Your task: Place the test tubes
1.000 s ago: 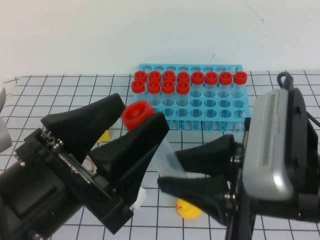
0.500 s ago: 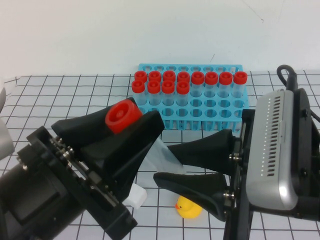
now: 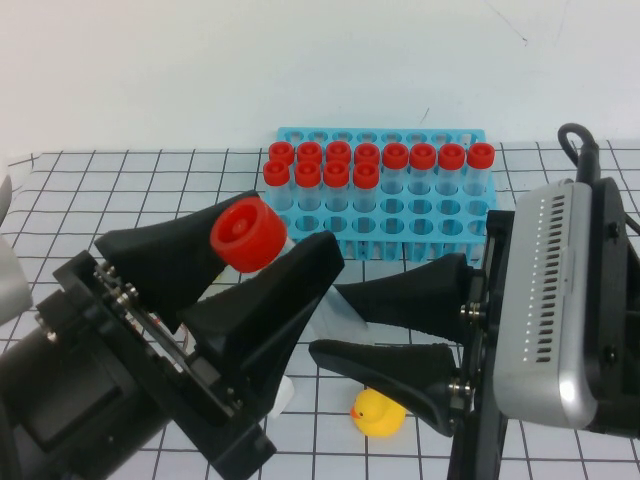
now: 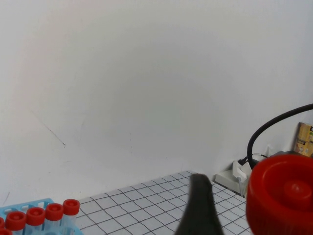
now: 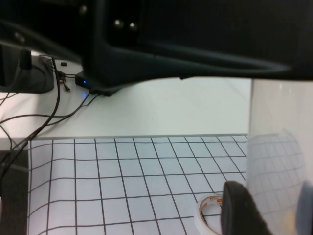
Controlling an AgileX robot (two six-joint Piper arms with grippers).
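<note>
A clear, red-capped test tube [image 3: 248, 233] is showing between the black left gripper [image 3: 290, 225] at the near left and the black right gripper [image 3: 328, 320] at the near right, which is carrying a silver-grey ribbed housing [image 3: 540, 300]. Behind them a sky-blue rack [image 3: 440, 245] is displaying rows of red-capped tubes [image 3: 366, 165], and a yellow duck [image 3: 375, 412] is glowing against the white table [image 3: 100, 190], which is wearing a black grid pattern.

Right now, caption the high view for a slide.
Right gripper, front centre, holds test tube; open left gripper, front left, flanks its cap.
</note>
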